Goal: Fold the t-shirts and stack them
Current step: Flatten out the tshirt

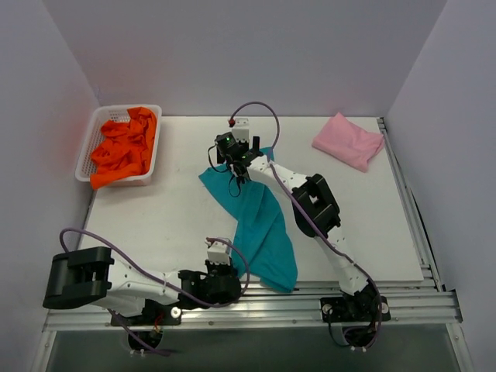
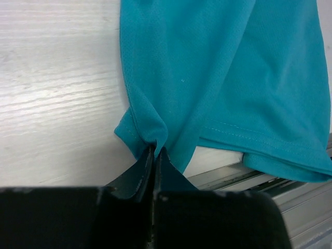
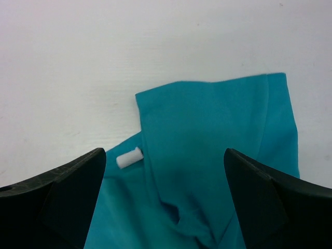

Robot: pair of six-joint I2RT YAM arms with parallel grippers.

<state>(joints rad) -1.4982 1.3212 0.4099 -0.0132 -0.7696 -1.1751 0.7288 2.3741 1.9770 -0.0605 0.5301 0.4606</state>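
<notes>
The teal t-shirt [image 1: 260,225] lies crumpled in a long strip down the middle of the table, its near end hanging over the front edge. My left gripper [image 1: 220,273] is shut on a pinch of its hem [image 2: 155,139] at the near left corner. My right gripper [image 1: 232,152] is open just above the shirt's far end [image 3: 207,135], jaws wide apart with cloth between them, not touching it. A small white label [image 3: 129,157] shows on the cloth. The pink t-shirt [image 1: 348,140] lies folded at the far right. Orange t-shirts [image 1: 122,149] fill the basket.
The white lattice basket [image 1: 87,151] stands at the far left. The table's metal front rail [image 1: 294,298] runs under the shirt's near end [image 2: 249,171]. Grey walls close in the left, back and right sides.
</notes>
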